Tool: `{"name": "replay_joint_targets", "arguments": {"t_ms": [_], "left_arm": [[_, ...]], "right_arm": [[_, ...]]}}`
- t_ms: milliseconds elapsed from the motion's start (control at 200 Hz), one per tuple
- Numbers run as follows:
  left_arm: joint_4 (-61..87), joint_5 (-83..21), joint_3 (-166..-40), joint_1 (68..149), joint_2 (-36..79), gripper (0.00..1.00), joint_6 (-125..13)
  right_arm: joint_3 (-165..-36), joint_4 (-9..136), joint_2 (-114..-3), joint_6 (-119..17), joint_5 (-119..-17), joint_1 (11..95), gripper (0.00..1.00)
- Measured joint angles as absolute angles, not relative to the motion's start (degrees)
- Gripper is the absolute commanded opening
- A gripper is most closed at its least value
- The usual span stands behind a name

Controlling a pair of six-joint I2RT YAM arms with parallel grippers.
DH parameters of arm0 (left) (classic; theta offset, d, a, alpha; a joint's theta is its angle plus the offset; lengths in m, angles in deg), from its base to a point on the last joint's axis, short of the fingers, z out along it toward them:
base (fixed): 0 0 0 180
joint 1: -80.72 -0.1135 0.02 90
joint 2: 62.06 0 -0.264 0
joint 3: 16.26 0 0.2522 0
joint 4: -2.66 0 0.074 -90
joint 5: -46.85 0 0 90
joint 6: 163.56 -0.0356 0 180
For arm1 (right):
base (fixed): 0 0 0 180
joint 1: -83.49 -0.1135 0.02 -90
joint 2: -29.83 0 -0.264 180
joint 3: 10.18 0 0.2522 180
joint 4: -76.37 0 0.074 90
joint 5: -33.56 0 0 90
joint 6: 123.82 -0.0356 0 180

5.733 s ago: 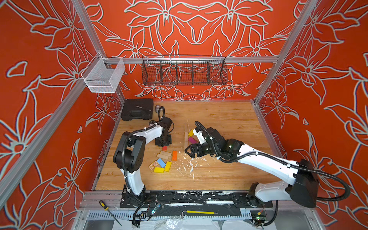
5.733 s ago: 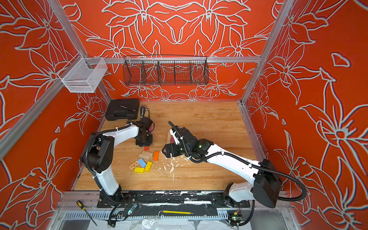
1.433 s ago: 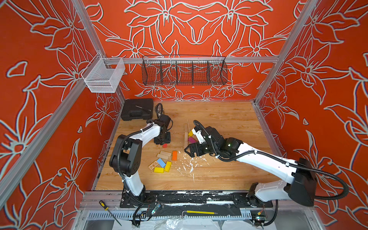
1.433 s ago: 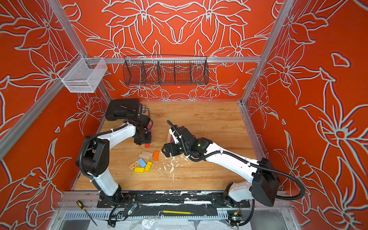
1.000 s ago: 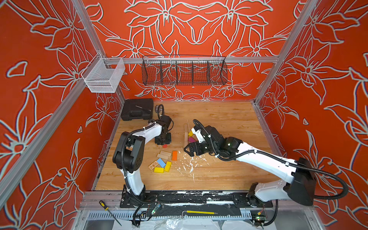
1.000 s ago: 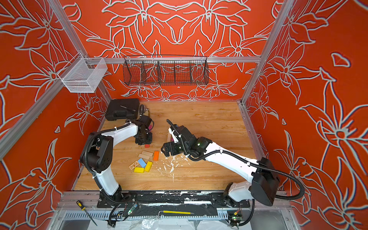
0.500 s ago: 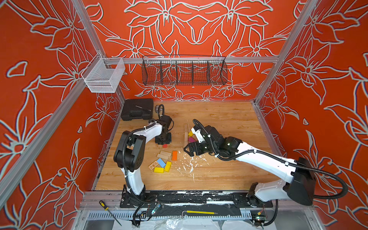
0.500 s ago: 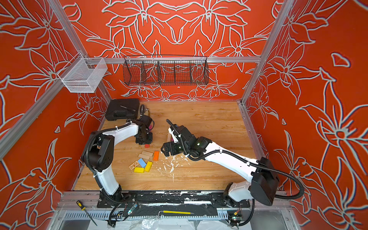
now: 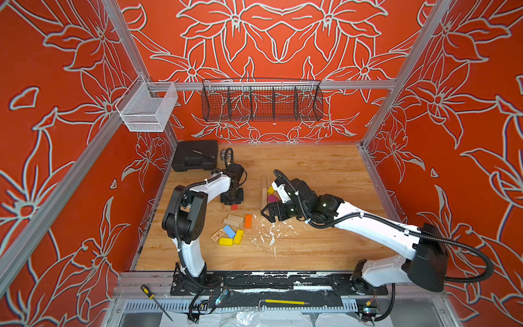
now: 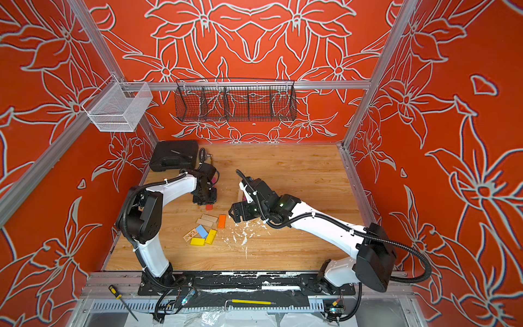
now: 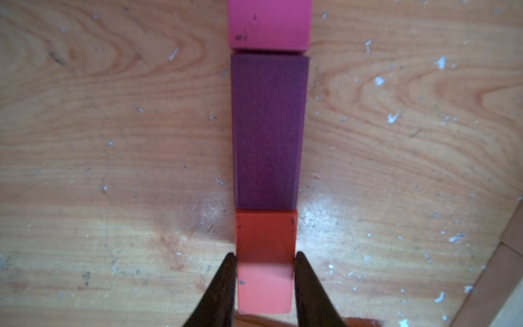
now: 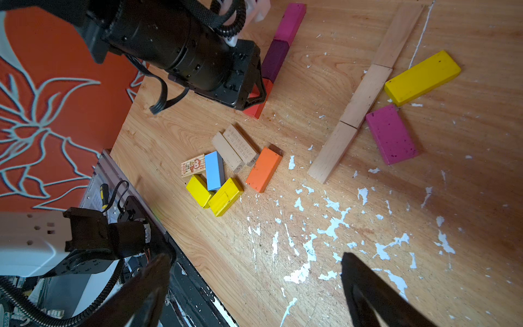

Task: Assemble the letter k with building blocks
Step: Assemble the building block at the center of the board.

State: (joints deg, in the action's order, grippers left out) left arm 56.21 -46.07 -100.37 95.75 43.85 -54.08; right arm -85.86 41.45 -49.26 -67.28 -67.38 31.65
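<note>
**Grip on red block at foot of a coloured line**

Left gripper is narrowed onto the red block. Its two dark fingers press against the block's long sides, and the block lies flat on the wooden table. The red block's far end touches a purple block, which in turn touches a pink block, so the three form one straight line. In both top views that line runs from the red end at 6 o'clock towards 12 o'clock, mostly hidden under the left arm.

At 6 o'clock from the red block sits a loose cluster. It holds an orange block, two plain planks side by side, a light blue block, a printed block and two yellow blocks.

At 3 o'clock from the left gripper, three plain planks lie end to end, also running 12 to 6 o'clock. A lone yellow block and a magenta block lie just beside their 3 o'clock edge.

Right gripper stands wide apart with nothing between its fingers. It is above table strewn with white flecks, at about 4 o'clock from the red block.

A black case lies at 11 o'clock from the left gripper.
</note>
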Motion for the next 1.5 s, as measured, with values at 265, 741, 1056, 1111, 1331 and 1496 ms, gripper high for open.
{"name": "replay_joint_targets", "arguments": {"t_ms": [265,741,1056,1111,1331,1496], "left_arm": [[56.2,-46.1,-100.5,95.7,44.1,0.33,-54.3],[56.2,-46.1,-101.2,95.7,44.4,0.41,-54.7],[56.4,-46.0,-101.2,95.7,44.3,0.53,-54.4],[56.4,-46.0,-101.2,95.7,43.9,0.54,-54.2],[56.8,-45.5,-97.3,95.7,33.0,0.54,-52.2],[59.0,-45.8,-93.5,95.7,18.7,0.51,-47.2]], "right_arm": [[-85.9,41.4,-49.3,-67.3,-67.4,31.7,0.96],[-85.9,41.4,-49.7,-67.3,-67.4,31.7,0.96],[-86.2,41.4,-49.7,-67.3,-67.4,31.7,0.96],[-86.2,41.4,-49.7,-67.2,-67.4,31.7,0.96],[-86.2,41.4,-49.4,-67.1,-65.1,31.7,0.96],[-85.3,41.8,-46.9,-66.9,-62.5,31.7,0.97]]}}
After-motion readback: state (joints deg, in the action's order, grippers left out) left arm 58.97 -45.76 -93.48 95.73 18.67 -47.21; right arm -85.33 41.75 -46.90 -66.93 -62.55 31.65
